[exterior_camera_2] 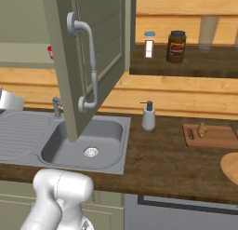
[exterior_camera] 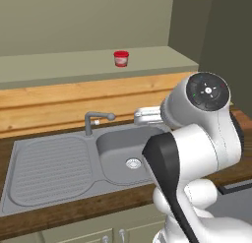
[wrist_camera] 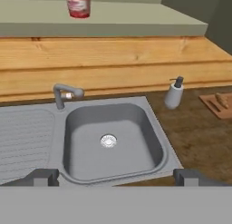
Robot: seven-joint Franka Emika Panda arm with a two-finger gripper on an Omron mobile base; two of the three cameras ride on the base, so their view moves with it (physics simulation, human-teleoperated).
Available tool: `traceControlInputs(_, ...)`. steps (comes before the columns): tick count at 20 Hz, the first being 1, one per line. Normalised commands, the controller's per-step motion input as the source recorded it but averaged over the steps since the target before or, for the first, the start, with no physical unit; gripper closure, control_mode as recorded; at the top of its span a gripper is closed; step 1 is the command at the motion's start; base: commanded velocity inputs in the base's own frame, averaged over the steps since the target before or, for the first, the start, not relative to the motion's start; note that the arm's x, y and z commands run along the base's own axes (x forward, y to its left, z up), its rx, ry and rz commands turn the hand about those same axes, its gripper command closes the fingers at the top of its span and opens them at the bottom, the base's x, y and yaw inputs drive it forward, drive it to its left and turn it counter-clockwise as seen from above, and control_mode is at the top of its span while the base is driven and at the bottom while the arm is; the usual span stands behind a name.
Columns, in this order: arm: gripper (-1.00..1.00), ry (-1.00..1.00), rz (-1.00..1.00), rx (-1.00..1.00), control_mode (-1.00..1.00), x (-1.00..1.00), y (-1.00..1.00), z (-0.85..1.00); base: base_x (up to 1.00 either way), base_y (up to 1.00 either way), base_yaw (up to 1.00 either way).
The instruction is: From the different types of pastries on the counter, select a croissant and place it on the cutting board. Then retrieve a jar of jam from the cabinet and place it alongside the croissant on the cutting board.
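Observation:
The small red jar of jam [exterior_camera: 121,58] stands alone on the shelf of the open grey-green cabinet [exterior_camera: 74,65], above the sink; it also sits at the top of the hand view as jar [wrist_camera: 78,3]. My gripper [wrist_camera: 117,177] is open, with nothing between its fingers, and hangs over the sink well below the jar. The cabinet door [exterior_camera_2: 100,47] is swung wide open. The golden croissant [exterior_camera_2: 202,129] lies on the reddish cutting board [exterior_camera_2: 218,138] at the right of the counter [exterior_camera_2: 162,164], also seen as croissant [wrist_camera: 222,99] on the board [wrist_camera: 213,107].
A steel sink [wrist_camera: 111,139] with faucet [wrist_camera: 63,94] lies below the hand. A white soap dispenser [exterior_camera_2: 148,116] stands right of it. A dark brown jar [exterior_camera_2: 176,46] and a small bottle [exterior_camera_2: 149,44] sit on the wall shelf. A round wooden plate [exterior_camera_2: 231,168] is at the far right.

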Motion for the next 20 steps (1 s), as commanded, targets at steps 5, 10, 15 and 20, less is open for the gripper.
traceControlInputs(5, -1.00, -0.10, -0.02, 0.07, -1.00, 0.09, 0.15, 0.23, 0.00, 0.00, 0.00)
traceControlInputs(10, -1.00, -0.34, 0.01, 0.15, -1.00, 0.04, 0.00, 0.75, 0.00, 0.00, 0.00)
traceControlInputs(15, -1.00, -0.40, 0.12, 0.21, -1.00, 0.13, -0.12, 0.76, 0.00, 0.00, 0.00)
traceControlInputs(20, -1.00, -0.50, 0.25, 0.14, -1.00, 0.13, -0.20, 0.25, 0.00, 0.00, 0.00)
